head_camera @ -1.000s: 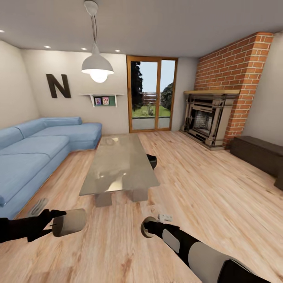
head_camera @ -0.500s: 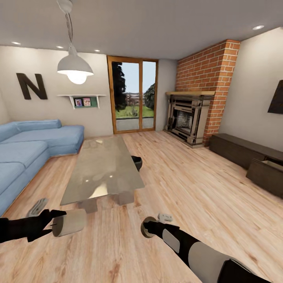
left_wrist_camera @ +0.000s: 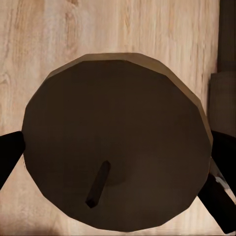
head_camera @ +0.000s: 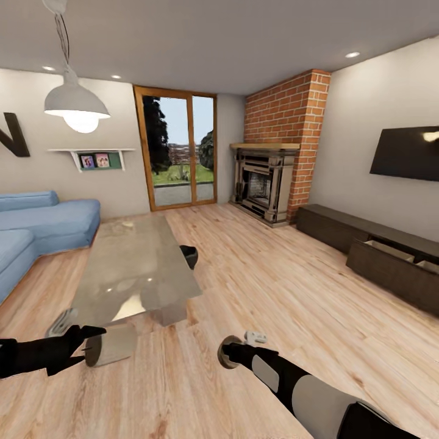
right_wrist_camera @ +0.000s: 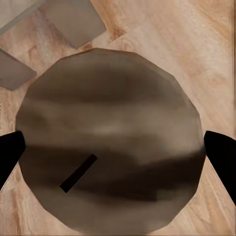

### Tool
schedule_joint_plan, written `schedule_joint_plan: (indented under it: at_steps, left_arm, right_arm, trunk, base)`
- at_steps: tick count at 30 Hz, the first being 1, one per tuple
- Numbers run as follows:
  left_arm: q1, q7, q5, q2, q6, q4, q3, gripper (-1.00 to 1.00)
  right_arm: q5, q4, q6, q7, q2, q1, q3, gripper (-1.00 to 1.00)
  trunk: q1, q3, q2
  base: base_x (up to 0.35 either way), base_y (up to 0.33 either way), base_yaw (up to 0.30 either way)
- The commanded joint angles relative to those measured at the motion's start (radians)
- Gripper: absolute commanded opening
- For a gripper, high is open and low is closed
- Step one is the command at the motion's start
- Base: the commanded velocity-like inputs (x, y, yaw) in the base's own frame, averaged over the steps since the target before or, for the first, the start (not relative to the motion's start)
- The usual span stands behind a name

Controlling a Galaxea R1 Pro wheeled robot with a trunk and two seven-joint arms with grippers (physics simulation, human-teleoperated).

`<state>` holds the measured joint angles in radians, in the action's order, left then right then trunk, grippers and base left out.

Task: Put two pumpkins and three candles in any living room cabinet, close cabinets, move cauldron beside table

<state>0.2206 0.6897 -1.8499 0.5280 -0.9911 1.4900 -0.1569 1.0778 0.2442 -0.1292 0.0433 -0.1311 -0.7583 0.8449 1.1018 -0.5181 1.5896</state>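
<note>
My left gripper (head_camera: 91, 347) is shut on a pale stubby candle (head_camera: 113, 344) at the lower left of the head view. In the left wrist view the candle's flat top with its dark wick (left_wrist_camera: 118, 147) sits between the black fingers (left_wrist_camera: 7, 155). My right gripper (head_camera: 227, 353) is shut on a second candle (head_camera: 230, 360), whose top (right_wrist_camera: 110, 147) shows between its fingers (right_wrist_camera: 223, 160). The black cauldron (head_camera: 189, 256) stands on the floor against the glass coffee table (head_camera: 131, 268). The long dark-brown cabinet (head_camera: 341, 228) runs along the right wall with one front pulled out (head_camera: 390, 259). The pumpkins are out of view.
A blue sofa (head_camera: 42, 222) lies at the left, a brick fireplace (head_camera: 265, 186) at the back, a wall TV (head_camera: 405, 152) above the cabinet. A pendant lamp (head_camera: 76, 107) hangs over the table. Wood floor stretches between the table and the cabinet.
The camera has swung right, so the whole room slid left in the picture; the cabinet with its pulled-out front and the TV came into view. Both grippers keep hold of their candles.
</note>
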Motion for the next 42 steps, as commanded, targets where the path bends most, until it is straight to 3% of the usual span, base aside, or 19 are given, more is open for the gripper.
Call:
schedule_joint_plan:
  at_steps: [1, 3, 6, 10, 22, 29, 42]
  left_arm:
    - [0.000, 0.009, -0.015, 0.000, 0.000, 0.001, -0.001, -1.00]
    - [0.001, 0.010, -0.015, -0.004, 0.000, 0.002, 0.005, -1.00]
    - [0.006, 0.013, -0.008, -0.041, 0.000, 0.002, 0.029, -1.00]
    - [0.008, 0.014, -0.005, -0.055, 0.000, 0.003, 0.035, -1.00]
    - [0.010, 0.014, -0.006, -0.059, 0.000, 0.001, 0.036, -1.00]
    - [0.010, 0.014, -0.005, -0.059, 0.000, 0.000, 0.036, -1.00]
    - [0.010, 0.011, -0.005, -0.058, 0.000, -0.001, 0.035, -1.00]
  right_arm:
    - [0.007, 0.001, -0.003, 0.000, 0.000, -0.001, 0.005, -1.00]
    - [0.013, 0.001, -0.003, -0.015, 0.001, -0.001, 0.004, -1.00]
    - [0.016, 0.001, -0.003, -0.035, 0.001, -0.001, 0.004, -1.00]
    - [0.016, 0.001, -0.003, -0.041, 0.001, -0.001, 0.003, -1.00]
    - [0.019, 0.001, -0.003, -0.043, 0.001, -0.002, 0.002, -1.00]
    - [0.075, 0.001, -0.003, -0.049, 0.001, -0.002, 0.005, -1.00]
    - [0.079, 0.001, -0.003, -0.060, 0.001, -0.002, 0.005, -1.00]
  trunk:
    - [-0.004, 0.002, -0.007]
    - [-0.012, 0.008, -0.021]
    - [-0.023, 0.018, -0.042]
    - [-0.039, 0.030, -0.070]
    - [-0.085, 0.068, -0.154]
    - [-0.111, 0.090, -0.203]
    - [-0.161, 0.131, -0.294]
  base:
    - [0.000, 0.000, -0.280]
    - [0.000, 0.000, -0.280]
    - [0.000, 0.000, -0.283]
    - [0.000, 0.000, -0.284]
    - [0.000, 0.000, -0.286]
    - [0.000, 0.000, -0.286]
    - [0.000, 0.000, -0.287]
